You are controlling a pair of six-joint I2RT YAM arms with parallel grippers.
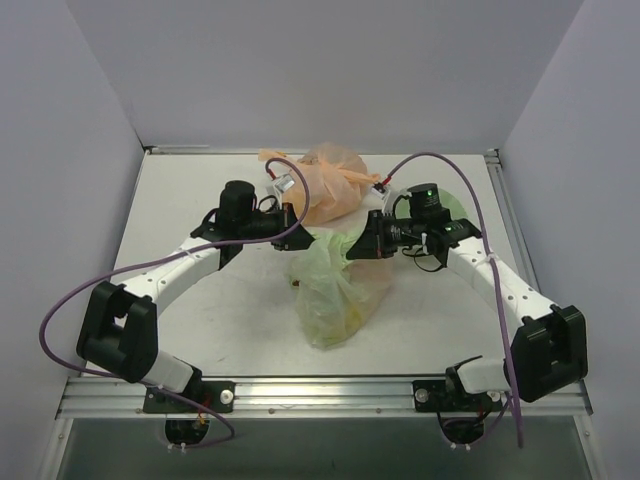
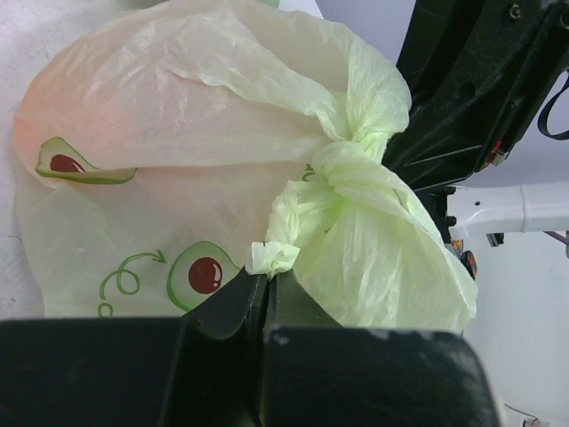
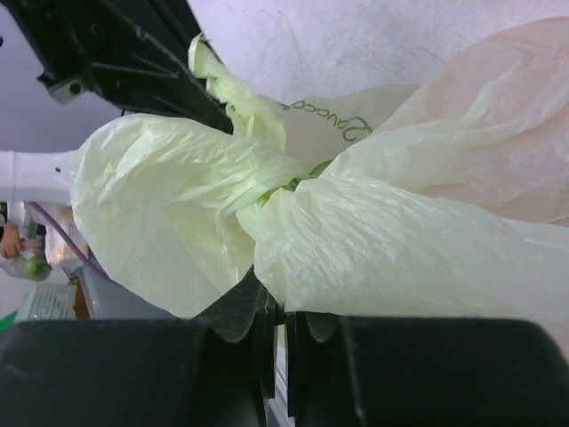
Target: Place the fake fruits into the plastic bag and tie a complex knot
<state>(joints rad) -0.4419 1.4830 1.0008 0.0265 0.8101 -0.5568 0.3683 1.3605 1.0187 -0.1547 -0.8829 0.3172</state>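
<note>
The pale green plastic bag (image 1: 330, 290) lies at the table's middle, its two handles tied in a knot (image 2: 342, 165) that also shows in the right wrist view (image 3: 267, 191). My left gripper (image 1: 298, 226) is shut on one handle tip (image 2: 271, 259). My right gripper (image 1: 356, 246) faces it from the right, jaws almost together on the other handle (image 3: 356, 249). The fake fruits are inside the bag, showing only as a faint yellow blur (image 1: 350, 318) and an orange tint (image 2: 53, 124).
A peach-orange knotted bag (image 1: 335, 185) lies just behind the grippers. A pale green dish (image 1: 458, 205) sits behind the right wrist. Purple cables arc over both arms. Grey walls stand on the left, right and back.
</note>
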